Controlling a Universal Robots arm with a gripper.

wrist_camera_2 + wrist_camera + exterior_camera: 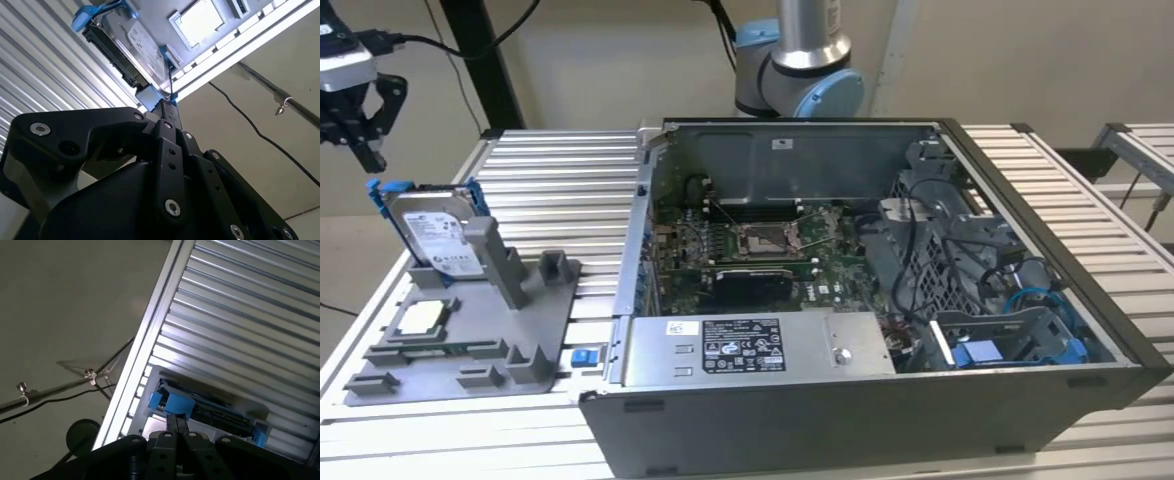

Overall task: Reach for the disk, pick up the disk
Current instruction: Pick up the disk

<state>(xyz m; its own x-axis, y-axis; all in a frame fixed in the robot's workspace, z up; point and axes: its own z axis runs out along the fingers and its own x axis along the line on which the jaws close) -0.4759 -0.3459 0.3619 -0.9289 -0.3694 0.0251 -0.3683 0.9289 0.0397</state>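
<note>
Exterior view: jaws above upright disk (438,232)

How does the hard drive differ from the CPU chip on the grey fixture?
Pose: the hard drive stands on edge in the grey fixture; the CPU chip lies flat. Shape: the drive is a larger rectangle, the chip a small square. Trim: the drive has a blue bracket, the chip none. Both are silvery and sit on that fixture.
</note>
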